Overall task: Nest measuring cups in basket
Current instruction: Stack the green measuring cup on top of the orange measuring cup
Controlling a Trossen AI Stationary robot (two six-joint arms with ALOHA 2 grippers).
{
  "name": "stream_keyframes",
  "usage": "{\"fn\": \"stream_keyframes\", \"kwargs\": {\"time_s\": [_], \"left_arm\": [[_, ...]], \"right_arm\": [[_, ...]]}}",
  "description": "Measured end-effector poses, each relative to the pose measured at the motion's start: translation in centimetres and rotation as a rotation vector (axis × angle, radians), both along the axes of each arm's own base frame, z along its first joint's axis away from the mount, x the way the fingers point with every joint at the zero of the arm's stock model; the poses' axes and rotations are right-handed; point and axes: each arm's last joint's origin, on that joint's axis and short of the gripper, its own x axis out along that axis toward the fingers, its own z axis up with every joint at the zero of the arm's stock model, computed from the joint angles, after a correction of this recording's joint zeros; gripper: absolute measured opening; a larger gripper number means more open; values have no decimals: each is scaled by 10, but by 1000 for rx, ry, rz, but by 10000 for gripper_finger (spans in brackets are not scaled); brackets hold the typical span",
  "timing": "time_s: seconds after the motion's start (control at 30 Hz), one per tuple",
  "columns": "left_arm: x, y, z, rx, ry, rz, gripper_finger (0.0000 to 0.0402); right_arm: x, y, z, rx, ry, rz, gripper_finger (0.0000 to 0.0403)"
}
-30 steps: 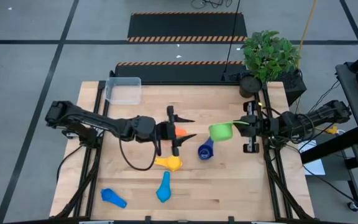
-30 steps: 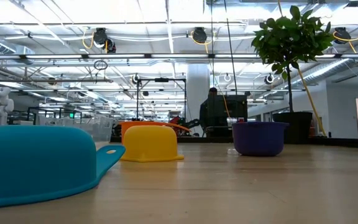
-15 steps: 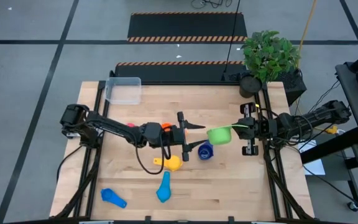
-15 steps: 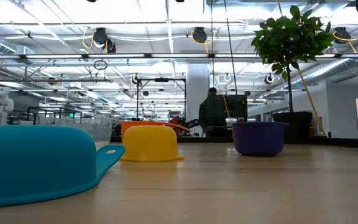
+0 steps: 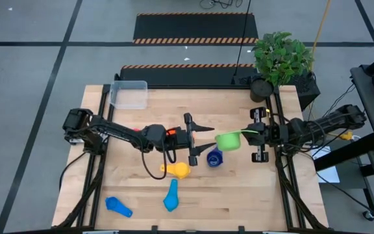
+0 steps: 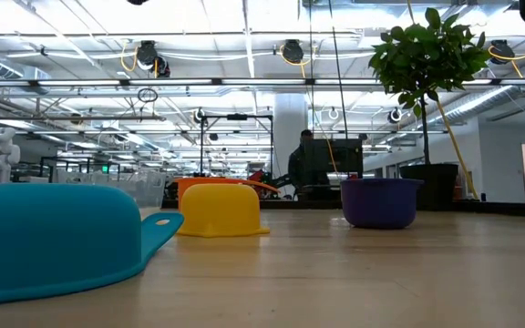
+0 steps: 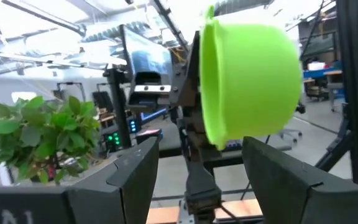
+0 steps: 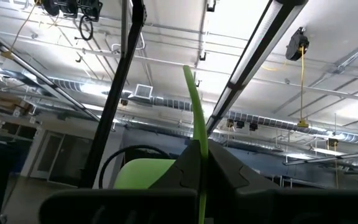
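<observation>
Green cup held in the air between the two grippers, right of centre in the high view.

Pinched by its handle in the right gripper (image 5: 247,133), the green cup (image 5: 229,139) points its bowl leftward at the left gripper (image 5: 206,139), whose fingers stand spread with the cup just beyond their tips and apart from both. Clear basket (image 5: 129,94) sits upper left, well apart, nearer the left arm.

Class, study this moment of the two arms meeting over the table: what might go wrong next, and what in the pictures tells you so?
1. The right gripper pinches the green plastic measuring cup only by its thin handle, in mid-air; a nudge might twist it loose.
2. The left gripper, fingers spread, is close to that cup; misalignment may bump it.
3. A dropped cup might strike the navy plastic measuring cup below.
</observation>
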Motion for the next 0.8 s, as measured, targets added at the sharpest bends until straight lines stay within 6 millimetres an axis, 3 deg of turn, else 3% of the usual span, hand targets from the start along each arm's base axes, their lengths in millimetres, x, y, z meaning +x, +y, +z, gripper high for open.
{"fn": "stream_keyframes", "kwargs": {"time_s": [0.27, 0.63, 0.8], "left_arm": [[0, -1, 0, 5, 0, -6, 229], [0, -3, 0, 16, 1, -36, 114], [0, -2, 0, 16, 1, -33, 95]], "right_arm": [[10, 1, -5, -10, -28, -27, 0], [14, -4, -7, 14, -29, -36, 0], [14, -4, -7, 13, -28, -35, 0]]}}
